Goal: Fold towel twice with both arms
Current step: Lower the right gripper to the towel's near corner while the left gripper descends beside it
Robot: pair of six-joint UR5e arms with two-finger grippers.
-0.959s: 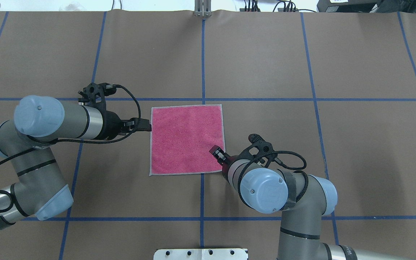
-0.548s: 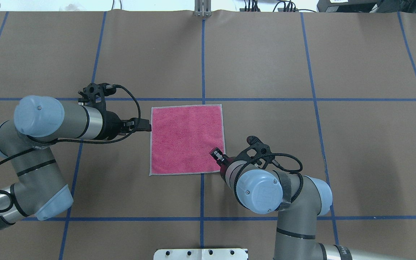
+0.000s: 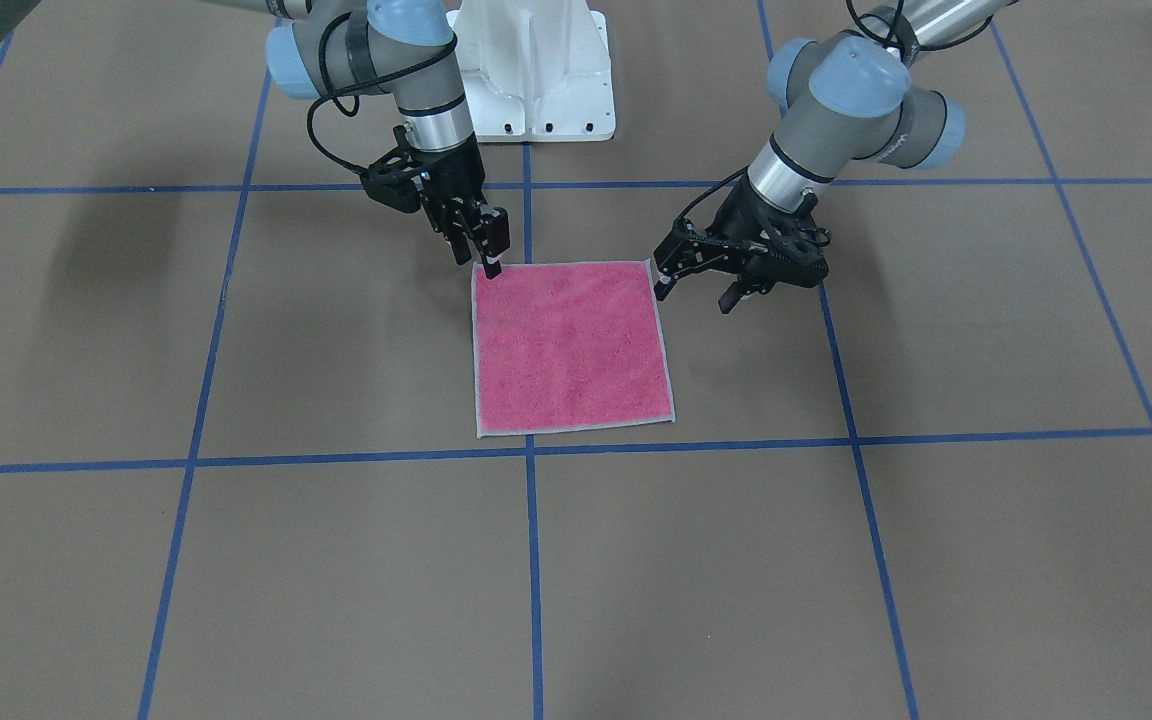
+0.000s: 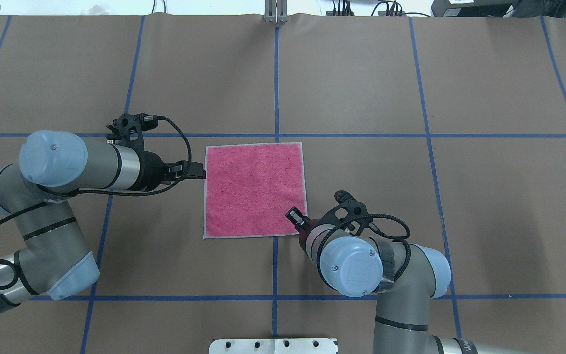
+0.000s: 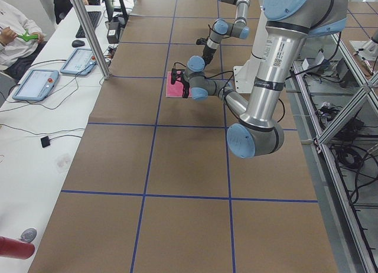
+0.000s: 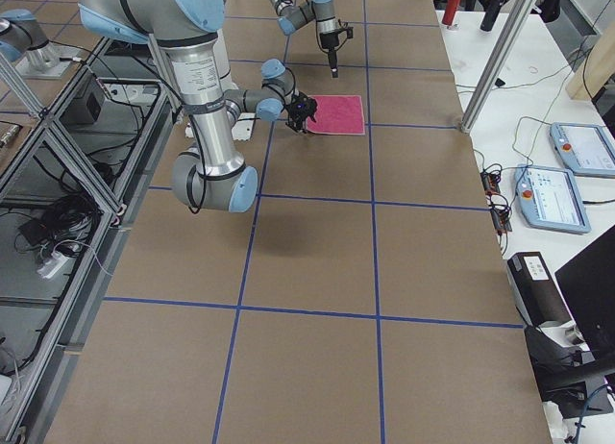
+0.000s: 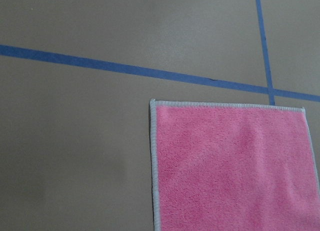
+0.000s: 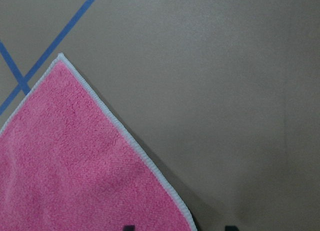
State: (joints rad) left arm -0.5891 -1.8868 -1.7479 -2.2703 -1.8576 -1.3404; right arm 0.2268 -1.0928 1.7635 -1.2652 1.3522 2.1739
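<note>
The towel (image 4: 254,189) lies flat on the brown table, pink face up, with a light grey stitched border (image 3: 571,345). My left gripper (image 4: 199,172) hovers at the middle of the towel's left edge. In the front view its fingers are apart (image 3: 696,292), so it is open and holds nothing. My right gripper (image 4: 294,216) hovers over the towel's near right corner (image 3: 479,258). In the right wrist view two dark fingertips (image 8: 129,227) stand apart at the bottom edge, straddling the towel's border (image 8: 150,166). The left wrist view shows both of the towel's far corners.
Blue tape lines (image 4: 276,78) grid the table. The white pedestal base (image 3: 536,70) stands behind the towel on the robot's side. A side bench with tablets (image 5: 35,84), a seated person (image 5: 15,31) and a metal pole (image 5: 88,31) lie beyond the table's far edge.
My right arm has lowered its gripper a little over the towel's near right corner. The left arm and the towel have not moved.
</note>
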